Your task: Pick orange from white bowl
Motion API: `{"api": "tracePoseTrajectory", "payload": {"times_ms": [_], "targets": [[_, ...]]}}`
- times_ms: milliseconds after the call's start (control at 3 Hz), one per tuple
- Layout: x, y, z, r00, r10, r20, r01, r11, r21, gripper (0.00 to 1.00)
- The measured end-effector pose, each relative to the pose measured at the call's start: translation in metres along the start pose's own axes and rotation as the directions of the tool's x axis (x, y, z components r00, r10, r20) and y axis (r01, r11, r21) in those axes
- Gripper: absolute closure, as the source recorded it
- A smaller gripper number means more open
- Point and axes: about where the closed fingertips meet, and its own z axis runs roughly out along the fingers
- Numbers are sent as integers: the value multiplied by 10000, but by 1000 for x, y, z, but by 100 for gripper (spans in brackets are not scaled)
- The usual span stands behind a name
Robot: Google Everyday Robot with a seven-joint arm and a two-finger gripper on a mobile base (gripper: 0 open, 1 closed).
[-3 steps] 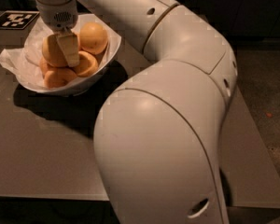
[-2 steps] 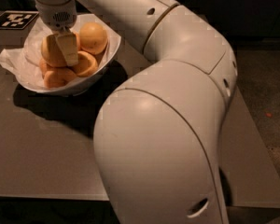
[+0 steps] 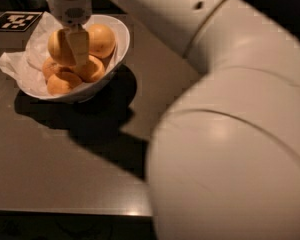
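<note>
Hanging inside the white bowl (image 3: 121, 40), the pincer (image 3: 72, 54) rests against the orange (image 3: 56, 45).

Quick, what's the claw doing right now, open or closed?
Claw: down inside the white bowl; closed.

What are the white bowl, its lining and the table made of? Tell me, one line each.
White bowl: likely glazed ceramic, glossy rim.
Lining: crumpled paper, matte creases.
Table: smooth, semi-gloss, maybe laminate; faint reflections.
Gripper is inside the bowl among the oranges.
</note>
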Motion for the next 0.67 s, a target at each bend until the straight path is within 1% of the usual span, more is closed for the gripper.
{"api": "tracePoseTrajectory", "payload": {"times_ms": [333,667], "targets": [[-5,32,-50,9977,50,672,-144,9901,1399,100],[-9,68,-79,9955,-31,948,-165,9786,2051,100]]}}
